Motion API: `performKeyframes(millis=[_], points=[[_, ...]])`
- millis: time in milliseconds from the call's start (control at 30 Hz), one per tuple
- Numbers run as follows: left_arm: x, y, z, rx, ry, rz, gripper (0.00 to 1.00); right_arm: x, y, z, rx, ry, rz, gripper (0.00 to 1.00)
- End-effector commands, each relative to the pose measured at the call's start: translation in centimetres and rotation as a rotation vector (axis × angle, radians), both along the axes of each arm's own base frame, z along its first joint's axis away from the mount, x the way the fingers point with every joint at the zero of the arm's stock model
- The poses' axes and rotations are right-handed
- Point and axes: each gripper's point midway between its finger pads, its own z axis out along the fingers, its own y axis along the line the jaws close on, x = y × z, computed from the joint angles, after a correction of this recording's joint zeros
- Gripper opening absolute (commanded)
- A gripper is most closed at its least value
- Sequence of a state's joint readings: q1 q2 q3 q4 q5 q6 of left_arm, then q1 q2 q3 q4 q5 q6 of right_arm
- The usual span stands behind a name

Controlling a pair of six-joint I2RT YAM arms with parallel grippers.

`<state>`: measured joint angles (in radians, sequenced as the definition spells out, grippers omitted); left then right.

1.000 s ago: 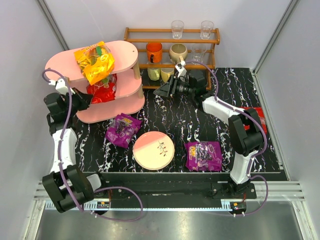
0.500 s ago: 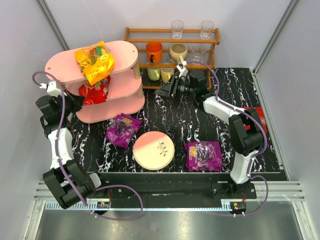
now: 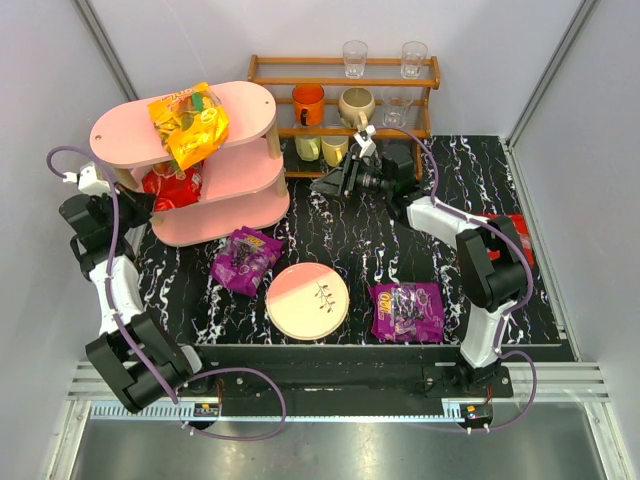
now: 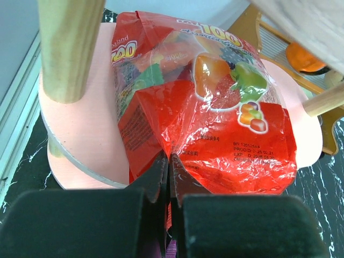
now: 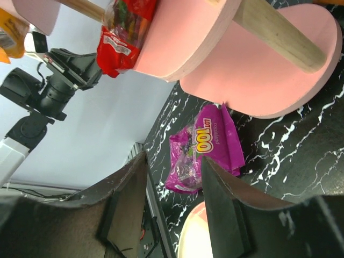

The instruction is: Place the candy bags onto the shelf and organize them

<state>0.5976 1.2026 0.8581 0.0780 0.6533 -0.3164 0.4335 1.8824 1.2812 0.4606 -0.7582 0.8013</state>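
**Black marbled desk, white-walled cell: red candy bag being seated on the pink shelf's middle tier.**

The left pincer is clenching the near edge of the red candy bag. The bag is lying on the middle tier of the pink shelf, beside a wooden post, and overhanging the rim. The right pincer is hanging released and empty near the brown rack. Judgement: the bag is needing no push further inward before release. Letting go now is leaving it resting on the tier.

Pink three-tier shelf upright, far left. Orange-yellow bag flat on top tier, overhanging front edge. Red bag on middle tier, left end. Purple bag on tabletop before shelf; second purple bag near right. Second red bag far right, partly hidden.
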Motion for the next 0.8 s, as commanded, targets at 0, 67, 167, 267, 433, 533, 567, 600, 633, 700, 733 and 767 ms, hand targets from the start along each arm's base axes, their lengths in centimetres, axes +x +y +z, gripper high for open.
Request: performKeyframes(millis=[0, 67, 167, 267, 433, 533, 567, 600, 633, 700, 733, 767], points=[[0.6, 2.2, 2.9, 0.053, -0.081, 0.069, 0.00, 0.1, -0.2, 1.8, 0.067, -0.050, 0.028, 0.53], [0.6, 2.3, 3.0, 0.055, -0.084, 0.077, 0.00, 0.0, -0.1, 1.5, 0.068, -0.043, 0.030, 0.53], [0.6, 2.6, 2.9, 0.054, -0.078, 0.093, 0.00, 0.1, -0.3, 1.4, 0.064, -0.046, 0.026, 0.53], [0.6, 3.0, 3.2, 0.052, -0.095, 0.113, 0.00, 0.2, -0.4, 1.1, 0.063, -0.040, 0.023, 0.53], [1.0, 3.2, 3.3, 0.038, -0.100, 0.116, 0.00, 0.3, -0.6, 0.9, 0.058, -0.036, 0.020, 0.53], [1.2, 3.1, 3.4, 0.030, -0.104, 0.106, 0.00, 0.4, -0.8, 0.8, 0.056, -0.035, 0.012, 0.53], [1.2, 2.9, 3.5, 0.030, -0.108, 0.098, 0.00, 0.4, -0.8, 0.9, 0.056, -0.034, 0.012, 0.53], [1.1, 2.8, 3.4, 0.025, -0.110, 0.094, 0.00, 0.4, -0.9, 0.9, 0.056, -0.034, 0.011, 0.53], [1.1, 2.6, 3.4, 0.019, -0.111, 0.091, 0.00, 0.4, -1.0, 0.8, 0.055, -0.034, 0.011, 0.54], [0.8, 2.4, 3.6, 0.021, -0.118, 0.086, 0.27, 0.4, -1.1, 1.0, 0.056, -0.037, 0.009, 0.53], [0.7, 2.3, 3.5, 0.018, -0.117, 0.088, 0.33, 0.5, -1.2, 1.1, 0.057, -0.040, 0.008, 0.54], [0.5, 2.3, 3.6, 0.021, -0.120, 0.097, 0.41, 0.4, -1.3, 1.3, 0.057, -0.042, 0.006, 0.54]])
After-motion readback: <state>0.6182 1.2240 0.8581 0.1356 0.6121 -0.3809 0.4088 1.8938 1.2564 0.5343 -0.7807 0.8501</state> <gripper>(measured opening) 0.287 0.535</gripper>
